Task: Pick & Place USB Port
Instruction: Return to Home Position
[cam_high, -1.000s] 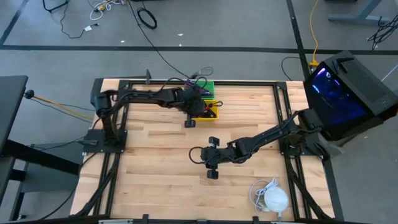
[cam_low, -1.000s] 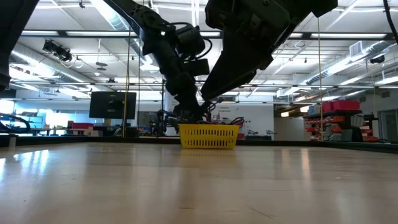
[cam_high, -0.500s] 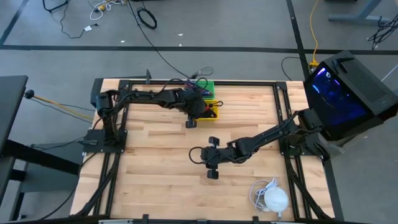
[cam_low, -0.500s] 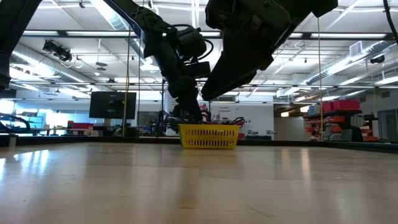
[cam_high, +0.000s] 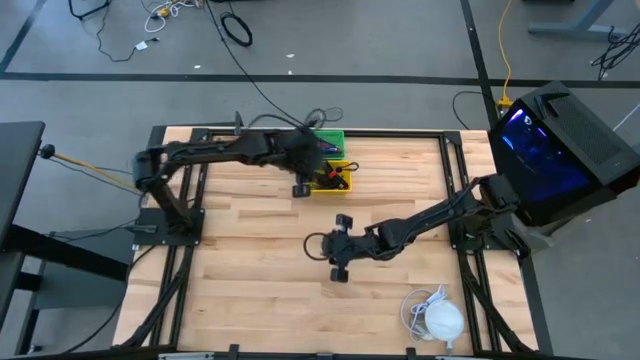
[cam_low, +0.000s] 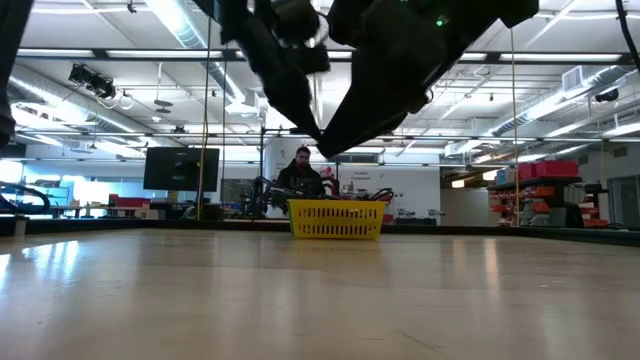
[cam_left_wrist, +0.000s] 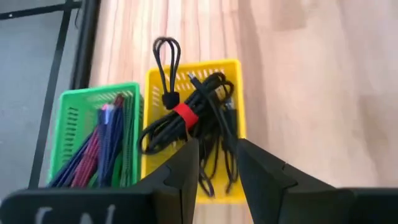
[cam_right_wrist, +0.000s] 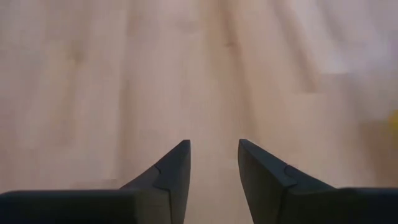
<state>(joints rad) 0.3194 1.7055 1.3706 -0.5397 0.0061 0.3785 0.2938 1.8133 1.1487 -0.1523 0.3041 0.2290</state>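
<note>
A yellow basket holds a bundle of black USB cables bound by a red tie; the bundle rests inside on the basket's floor and walls. A green basket beside it holds coloured cables. Both stand near the table's far edge. My left gripper hovers open above the yellow basket, touching nothing. My right gripper is open over bare wood at mid-table. In the low view the yellow basket stands far off, with both arms dark above it.
A white rounded object with a coiled white cable lies near the table's near right corner. A black frame borders the tabletop. A person shows in the room behind the baskets. Bare wood spreads left of and in front of my right gripper.
My left gripper has risen from the yellow basket, going up out of the low view's middle. The cable bundle stays in the basket. My right arm has barely shifted.
</note>
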